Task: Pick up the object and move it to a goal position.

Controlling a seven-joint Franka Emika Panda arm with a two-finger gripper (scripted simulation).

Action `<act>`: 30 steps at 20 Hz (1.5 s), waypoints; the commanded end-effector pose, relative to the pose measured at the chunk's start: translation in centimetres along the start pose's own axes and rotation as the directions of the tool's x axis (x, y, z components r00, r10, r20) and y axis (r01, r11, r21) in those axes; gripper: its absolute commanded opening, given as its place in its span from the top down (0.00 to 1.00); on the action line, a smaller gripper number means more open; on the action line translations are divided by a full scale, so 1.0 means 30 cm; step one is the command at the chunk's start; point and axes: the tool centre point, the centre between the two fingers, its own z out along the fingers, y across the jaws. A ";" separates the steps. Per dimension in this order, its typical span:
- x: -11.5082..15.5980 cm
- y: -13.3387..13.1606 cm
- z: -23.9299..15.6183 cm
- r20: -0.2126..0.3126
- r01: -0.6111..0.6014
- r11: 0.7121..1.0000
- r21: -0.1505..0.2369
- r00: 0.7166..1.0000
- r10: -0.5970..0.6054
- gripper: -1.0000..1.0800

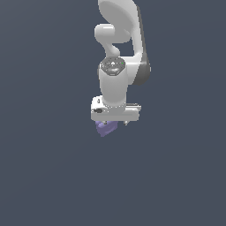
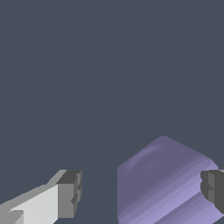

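End effector (image 2: 140, 192) open — object (image 2: 162, 183) between fingers, touching one, gap beside other.

Plain dark slate-blue backdrop (image 1: 44, 176) all over, flat even light, no furniture visible.

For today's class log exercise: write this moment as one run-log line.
phase: grasp approach | tool: open, fingers straddling purple object | one pad near it, other apart | contact: unclear
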 end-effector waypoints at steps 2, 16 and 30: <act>0.000 -0.001 -0.001 -0.001 0.000 1.000 0.001 1.000 0.000 0.04; 0.017 -0.049 -0.049 -0.032 0.004 1.000 0.028 0.999 -0.003 0.04; -0.020 -0.007 -0.027 -0.024 -0.187 0.982 0.017 0.982 0.187 0.04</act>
